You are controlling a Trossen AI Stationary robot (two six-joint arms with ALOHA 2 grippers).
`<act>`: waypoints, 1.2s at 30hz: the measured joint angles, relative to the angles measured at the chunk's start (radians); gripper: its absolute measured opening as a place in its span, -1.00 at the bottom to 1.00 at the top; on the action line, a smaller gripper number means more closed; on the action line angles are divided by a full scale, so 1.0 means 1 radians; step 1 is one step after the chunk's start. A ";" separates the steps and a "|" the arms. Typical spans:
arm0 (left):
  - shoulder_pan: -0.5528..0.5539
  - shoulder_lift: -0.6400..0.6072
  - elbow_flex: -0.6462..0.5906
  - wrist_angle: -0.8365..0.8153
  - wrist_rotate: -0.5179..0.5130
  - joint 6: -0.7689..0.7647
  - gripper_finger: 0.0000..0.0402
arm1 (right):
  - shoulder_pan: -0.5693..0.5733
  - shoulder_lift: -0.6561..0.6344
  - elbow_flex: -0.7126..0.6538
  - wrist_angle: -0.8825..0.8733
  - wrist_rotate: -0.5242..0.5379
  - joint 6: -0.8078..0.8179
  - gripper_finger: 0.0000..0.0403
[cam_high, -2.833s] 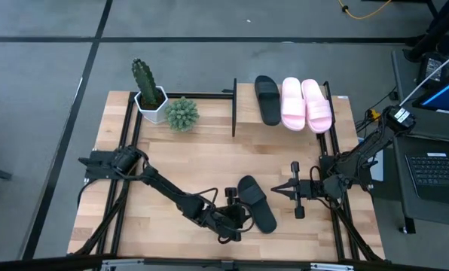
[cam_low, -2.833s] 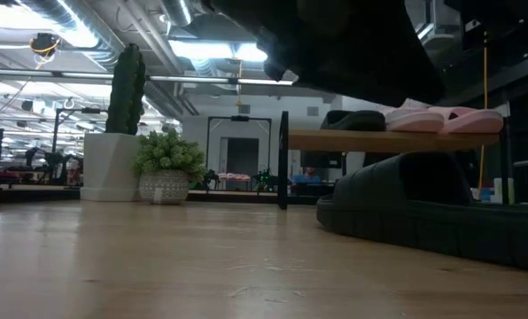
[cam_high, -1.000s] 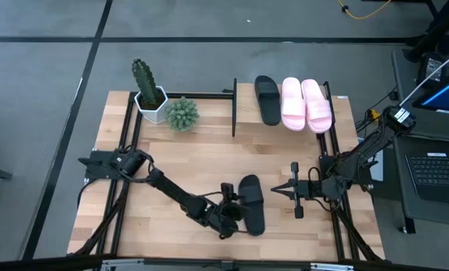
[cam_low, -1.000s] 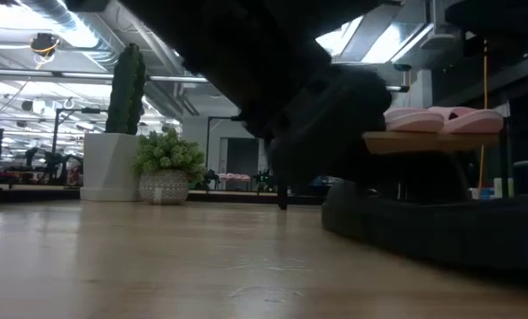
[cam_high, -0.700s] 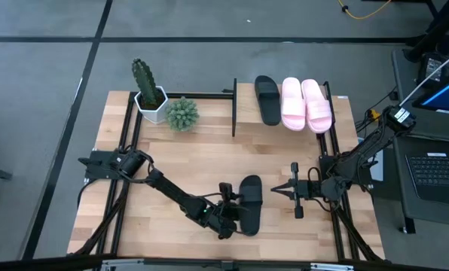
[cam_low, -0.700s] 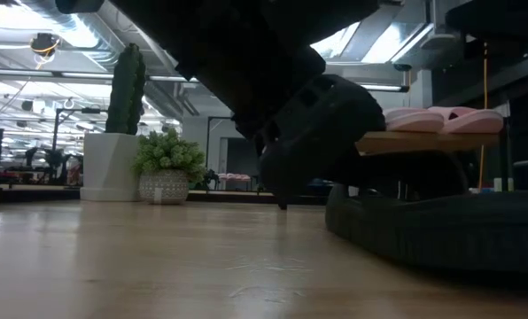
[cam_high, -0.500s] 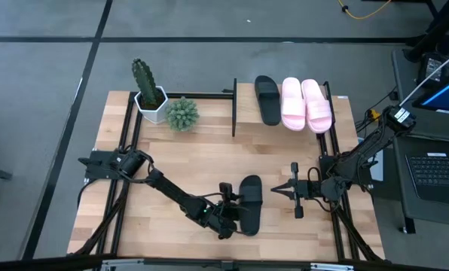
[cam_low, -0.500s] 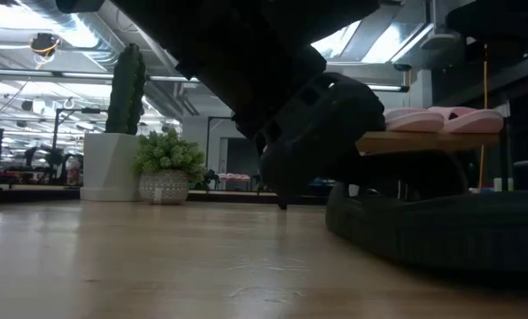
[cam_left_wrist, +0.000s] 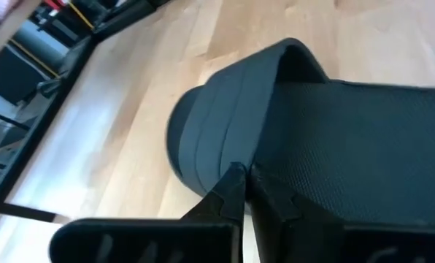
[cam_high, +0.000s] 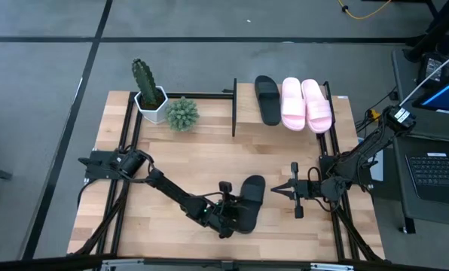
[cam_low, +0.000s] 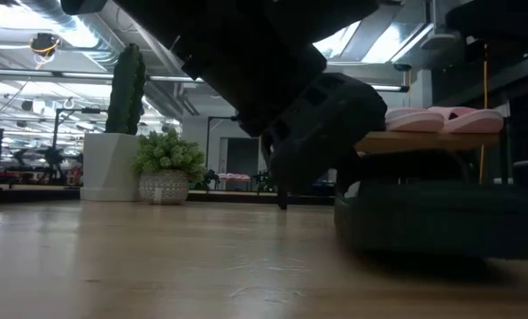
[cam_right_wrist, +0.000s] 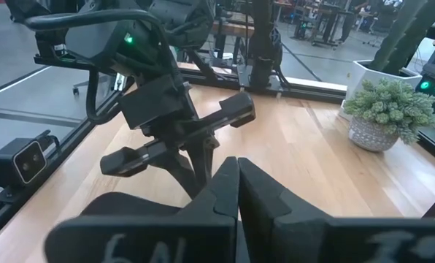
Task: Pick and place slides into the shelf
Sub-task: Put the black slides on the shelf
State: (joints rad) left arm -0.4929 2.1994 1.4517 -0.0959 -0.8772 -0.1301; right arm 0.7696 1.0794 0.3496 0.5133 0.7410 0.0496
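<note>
A black slide (cam_high: 248, 203) lies on the wooden table near its front edge, sole down, with its toe slanting toward the far right. My left gripper (cam_high: 236, 210) comes at it from the left and is shut on its wide strap (cam_left_wrist: 221, 124). My right gripper (cam_high: 279, 193) waits shut just right of the slide, touching nothing. On the shelf (cam_high: 245, 120) at the far right rest another black slide (cam_high: 267, 98) and two pale pink slides (cam_high: 306, 105), soles down on its board. The low view shows the near slide (cam_low: 441, 221) in front of the shelf (cam_low: 406, 142). My left gripper pinches the rim of the black slide's strap (cam_left_wrist: 241, 162) between its two fingertips (cam_left_wrist: 265, 191), low on the strap's side beside the textured footbed (cam_left_wrist: 349, 146). The fingers slant down from the table's left. Whether the sole still rests on the table, I cannot tell.
A tall cactus in a white pot (cam_high: 148, 92) and a small round succulent (cam_high: 181, 114) stand at the far left. The shelf's black end post (cam_high: 233, 109) rises mid-table. Bare tabletop (cam_high: 202, 162) lies between the plants, shelf and arms. A laptop (cam_high: 435, 175) sits off the right edge.
The black slide has turned about on the table: its near end has swung toward the table's left, toward my left gripper, and its toe now points toward the far right. My left gripper has stayed close against its left side.
</note>
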 joint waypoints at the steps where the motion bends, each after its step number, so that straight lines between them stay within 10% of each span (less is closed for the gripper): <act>1: 0.000 0.000 0.000 0.000 -0.011 0.000 -0.97 | 0.000 0.000 0.000 0.004 0.000 0.001 -0.96; 24: 0.029 -0.002 0.256 -0.179 -0.349 0.272 -1.00 | -0.002 0.000 0.000 0.103 0.000 -0.032 -0.96; 36: 0.104 -0.012 0.513 -0.576 -0.220 0.215 -1.00 | 0.001 0.000 0.000 0.083 -0.002 0.008 -0.96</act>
State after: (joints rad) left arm -0.3890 2.1870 1.9645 -0.6724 -1.0970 0.0852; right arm 0.7708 1.0794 0.3492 0.5966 0.7391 0.0578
